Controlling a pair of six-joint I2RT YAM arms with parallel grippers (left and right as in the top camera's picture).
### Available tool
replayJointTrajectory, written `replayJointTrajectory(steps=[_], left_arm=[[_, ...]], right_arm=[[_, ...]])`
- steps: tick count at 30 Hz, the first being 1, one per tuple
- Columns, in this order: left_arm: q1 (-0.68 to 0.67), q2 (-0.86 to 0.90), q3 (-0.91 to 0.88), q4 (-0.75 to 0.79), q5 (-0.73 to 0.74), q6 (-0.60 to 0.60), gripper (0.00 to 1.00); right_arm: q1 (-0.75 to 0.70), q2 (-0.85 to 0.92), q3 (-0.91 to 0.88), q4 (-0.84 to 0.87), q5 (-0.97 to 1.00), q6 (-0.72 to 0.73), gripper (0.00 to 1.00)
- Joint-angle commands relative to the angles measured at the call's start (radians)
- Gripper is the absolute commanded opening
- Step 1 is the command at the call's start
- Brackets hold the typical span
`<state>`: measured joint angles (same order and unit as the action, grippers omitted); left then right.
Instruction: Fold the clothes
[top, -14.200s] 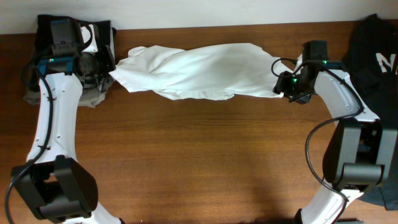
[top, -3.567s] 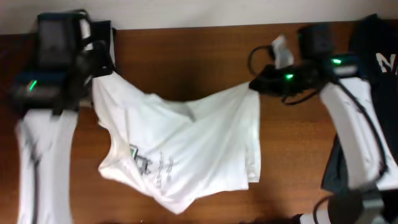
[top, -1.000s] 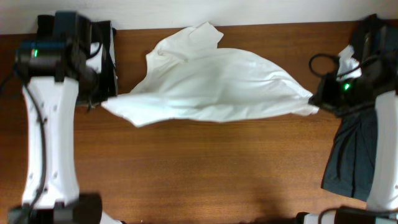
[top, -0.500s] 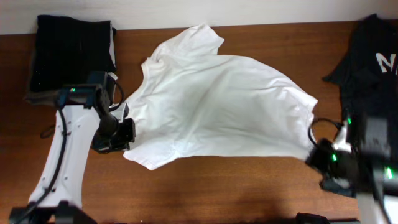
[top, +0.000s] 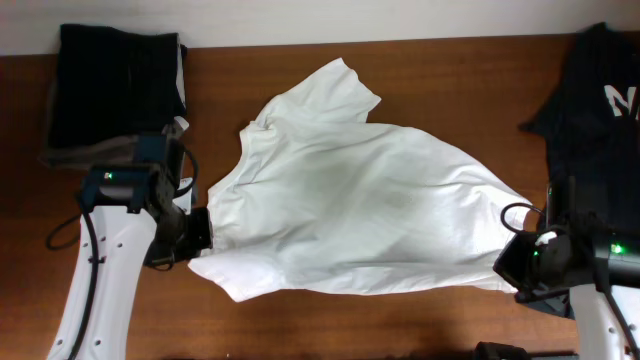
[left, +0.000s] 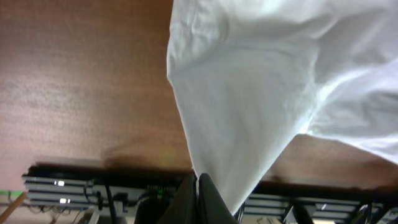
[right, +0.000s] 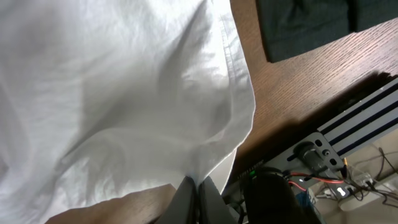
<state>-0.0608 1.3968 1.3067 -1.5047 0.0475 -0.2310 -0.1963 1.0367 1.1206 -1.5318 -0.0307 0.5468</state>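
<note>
The clothes (top: 360, 210) are one wrinkled white T-shirt, spread over the middle of the wooden table (top: 330, 325) with a sleeve pointing to the back. My left gripper (top: 197, 233) is shut on its near left corner. In the left wrist view the white cloth (left: 249, 93) runs down into the closed left gripper (left: 198, 186). My right gripper (top: 512, 265) is shut on the near right corner. The right wrist view shows the hem (right: 239, 81) gathered into the closed right gripper (right: 198, 190).
A folded black garment (top: 115, 75) lies at the back left corner on a grey cloth (top: 75, 155). A dark garment with white lettering (top: 595, 90) covers the right side. Cables and rails (right: 348, 134) show below the table's edge.
Both grippers have carried the shirt from the back of the table toward the front edge. It has gone from stretched and bunched to lying spread out.
</note>
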Motion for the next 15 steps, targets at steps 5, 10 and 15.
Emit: replayJointTrajectory(steps=[5, 10, 15], left_arm=[[-0.002, -0.011, -0.004, 0.112, -0.010, -0.008, 0.04], [-0.002, -0.004, -0.004, 0.255, 0.015, -0.009, 0.01], [-0.003, 0.018, -0.004, 0.407, 0.072, -0.043, 0.01]], right_arm=[[0.005, -0.091, 0.002, -0.011, -0.045, 0.020, 0.04], [0.005, -0.173, 0.001, -0.062, -0.035, 0.065, 0.04], [0.005, -0.173, -0.044, -0.060, 0.011, 0.105, 0.04]])
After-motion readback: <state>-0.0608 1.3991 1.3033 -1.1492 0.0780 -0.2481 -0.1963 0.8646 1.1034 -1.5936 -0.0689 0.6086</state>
